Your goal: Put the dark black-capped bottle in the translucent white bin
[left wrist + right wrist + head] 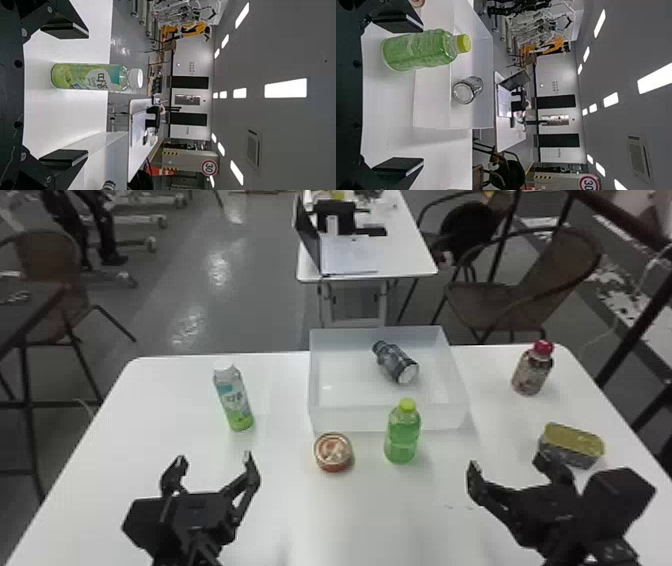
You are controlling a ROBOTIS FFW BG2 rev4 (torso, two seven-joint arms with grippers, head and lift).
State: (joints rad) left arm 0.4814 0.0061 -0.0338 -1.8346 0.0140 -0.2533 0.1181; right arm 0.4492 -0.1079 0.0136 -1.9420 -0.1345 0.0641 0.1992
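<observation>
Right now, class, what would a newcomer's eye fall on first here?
Probably the vivid green bottle, upright on the near side of the translucent white bin. Then perhaps the dark black-capped bottle, lying on its side inside it, and the red-capped bottle standing off to the bin's right.

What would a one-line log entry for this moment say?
dark bottle: lying in white bin | left gripper: open, empty | right gripper: open, empty | task: looks done

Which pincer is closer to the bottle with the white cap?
Left. The left pincer is open just in front of the white-capped bottle, not touching it. The right pincer is far to the right, by the yellow-topped tin.
</observation>
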